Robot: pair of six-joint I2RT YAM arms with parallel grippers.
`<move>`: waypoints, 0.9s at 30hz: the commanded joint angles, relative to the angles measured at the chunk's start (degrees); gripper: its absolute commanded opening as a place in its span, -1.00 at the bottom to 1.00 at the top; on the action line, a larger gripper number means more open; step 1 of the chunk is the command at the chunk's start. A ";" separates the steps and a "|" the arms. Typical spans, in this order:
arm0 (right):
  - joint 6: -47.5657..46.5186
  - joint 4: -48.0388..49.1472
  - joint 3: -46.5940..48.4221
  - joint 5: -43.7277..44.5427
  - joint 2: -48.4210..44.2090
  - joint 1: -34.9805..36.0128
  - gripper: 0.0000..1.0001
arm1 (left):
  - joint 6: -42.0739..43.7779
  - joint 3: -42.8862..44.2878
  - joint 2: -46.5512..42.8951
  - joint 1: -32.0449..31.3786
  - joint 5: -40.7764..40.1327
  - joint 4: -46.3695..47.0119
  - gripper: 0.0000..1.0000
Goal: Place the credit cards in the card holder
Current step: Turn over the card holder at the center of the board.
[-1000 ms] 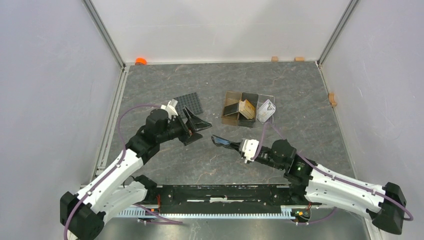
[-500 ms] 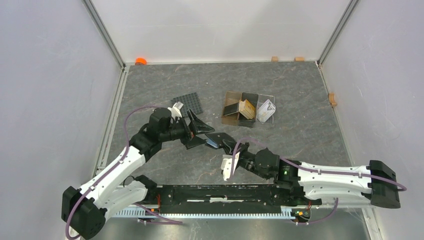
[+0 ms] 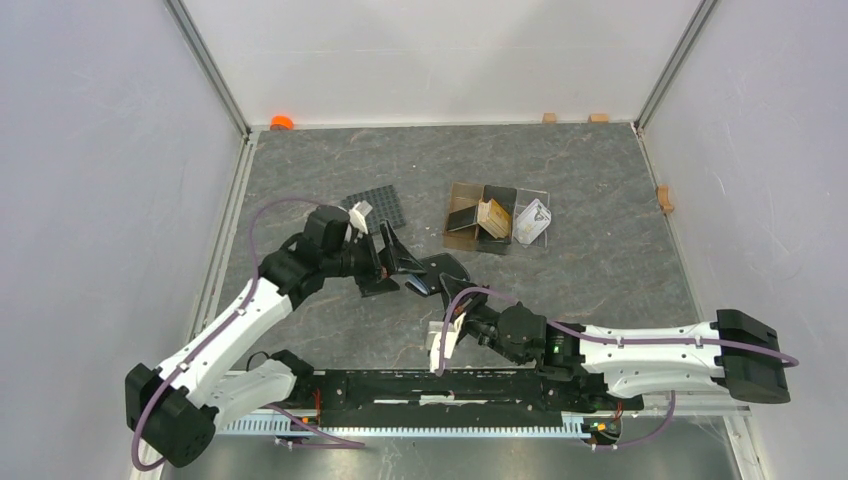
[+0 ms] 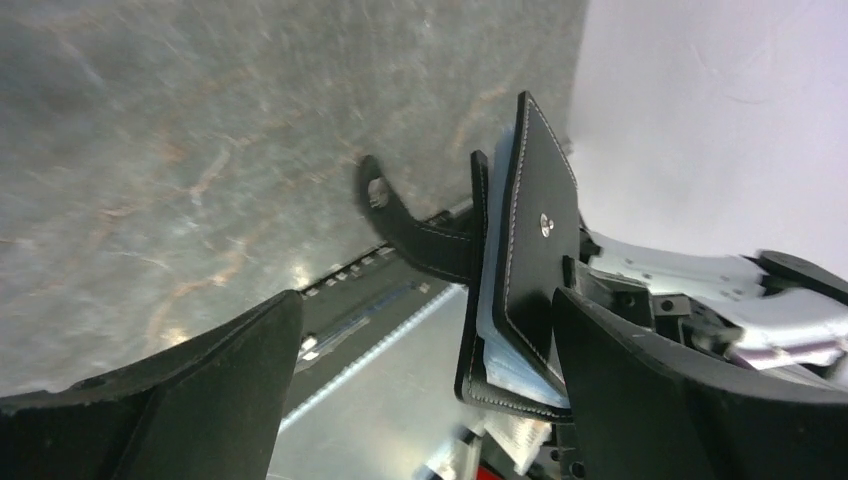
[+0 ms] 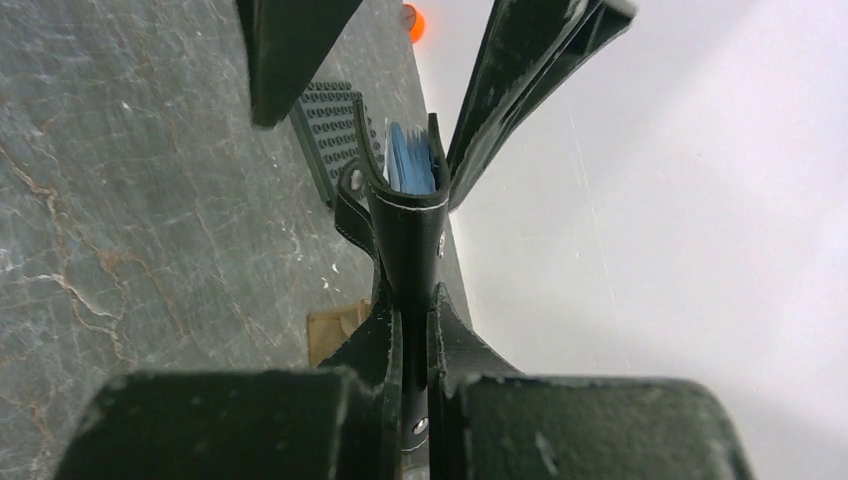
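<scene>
My right gripper (image 5: pixel 412 300) is shut on the black card holder (image 5: pixel 405 215), whose pale blue inside faces away from it. In the top view the card holder (image 3: pixel 434 273) sits between the two arms. My left gripper (image 4: pixel 425 300) stands open around it, and the card holder (image 4: pixel 530 230) lies close to its right finger (image 4: pixel 680 400). The strap tab (image 4: pixel 410 225) hangs out to the side. Tan credit cards (image 3: pixel 493 215) stand in the brown box, and a whitish one (image 3: pixel 533 218) lies in the clear tray. Neither gripper holds a card.
A black gridded mat (image 3: pixel 380 207) lies behind my left gripper (image 3: pixel 400 262). The brown compartment box (image 3: pixel 470 222) and clear tray stand mid-table at the back. An orange object (image 3: pixel 282 122) and small wooden blocks (image 3: pixel 549 117) sit by the walls.
My right arm has swung left, carrying the card holder in between the open fingers of my left gripper. The left arm has shifted slightly and stayed open.
</scene>
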 commanded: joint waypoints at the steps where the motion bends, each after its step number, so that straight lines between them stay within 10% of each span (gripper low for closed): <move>1: -3.78 5.32 4.10 3.35 -0.23 0.14 -1.00 | 16.56 8.70 -1.19 0.13 -11.63 -15.60 1.00; 16: -4.85 9.20 3.53 2.35 2.29 1.97 -1.00 | -6.06 -4.39 -5.57 -3.05 -0.78 9.66 0.89; 23: -4.00 11.65 1.76 5.31 4.13 3.02 -0.99 | -10.14 -8.05 -7.33 -8.33 -8.06 13.14 -0.26; 27: 1.18 10.35 -0.58 7.56 2.66 3.78 -0.43 | -15.42 -15.04 -13.13 -9.63 -15.34 16.80 -0.85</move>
